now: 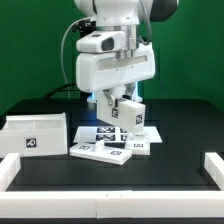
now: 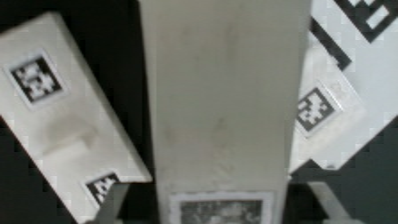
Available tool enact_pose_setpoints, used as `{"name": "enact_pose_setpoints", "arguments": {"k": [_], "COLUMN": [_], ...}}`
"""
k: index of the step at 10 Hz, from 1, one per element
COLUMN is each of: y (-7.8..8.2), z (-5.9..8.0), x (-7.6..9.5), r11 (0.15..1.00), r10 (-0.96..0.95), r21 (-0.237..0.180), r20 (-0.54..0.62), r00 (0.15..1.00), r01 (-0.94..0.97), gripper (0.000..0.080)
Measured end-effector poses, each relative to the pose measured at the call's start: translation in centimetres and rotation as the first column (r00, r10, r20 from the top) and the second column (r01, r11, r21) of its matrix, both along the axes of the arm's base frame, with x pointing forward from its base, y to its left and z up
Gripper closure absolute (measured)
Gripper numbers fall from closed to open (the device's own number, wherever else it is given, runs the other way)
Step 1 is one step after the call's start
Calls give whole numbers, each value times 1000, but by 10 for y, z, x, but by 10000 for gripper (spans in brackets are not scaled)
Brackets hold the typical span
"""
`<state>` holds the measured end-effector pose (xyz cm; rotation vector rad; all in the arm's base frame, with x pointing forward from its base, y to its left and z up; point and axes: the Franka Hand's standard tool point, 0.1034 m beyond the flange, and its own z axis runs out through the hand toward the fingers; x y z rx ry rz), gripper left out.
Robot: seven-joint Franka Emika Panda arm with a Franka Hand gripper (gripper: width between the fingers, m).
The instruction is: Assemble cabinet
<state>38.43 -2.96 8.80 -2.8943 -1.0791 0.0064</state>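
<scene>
Long thick white plastic block sits pinched in the end effector (image 2: 214, 193), tilted above the black counter (image 1: 180, 130); best keep the grip centred and level it before nearing the white box shell (image 1: 35, 133) at exterior view's left.

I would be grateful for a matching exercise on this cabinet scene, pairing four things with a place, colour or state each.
Things:
1. box shell
2. tilted block
3. flat panel
4. table

Descriptions:
A. black surface
B. held up off the table in the gripper
C. stands at the exterior view's left
D. lies on the table near the middle, below the arm

Pairs: 1-C, 2-B, 3-D, 4-A
</scene>
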Motion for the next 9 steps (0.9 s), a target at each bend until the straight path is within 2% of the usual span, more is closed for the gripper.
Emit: {"name": "enact_pose_setpoints", "arguments": {"k": [1,3,4,5,9], "y": [-16,-9,-11,-14,-23], "z": [-2,-3,-6,-16,-37], "x": [-4,-3,-5,-11,-24], "r11": [999,999,998,996,996], "r10": [-42,-42,-57,-85,-93], "r21": [11,8,10,15,5], "r20": [-14,-15,-21,-46,-62], "r00": [999,999,998,995,994], "r01": [42,42,58,85,94], "gripper": [514,514,514,514,514]}}
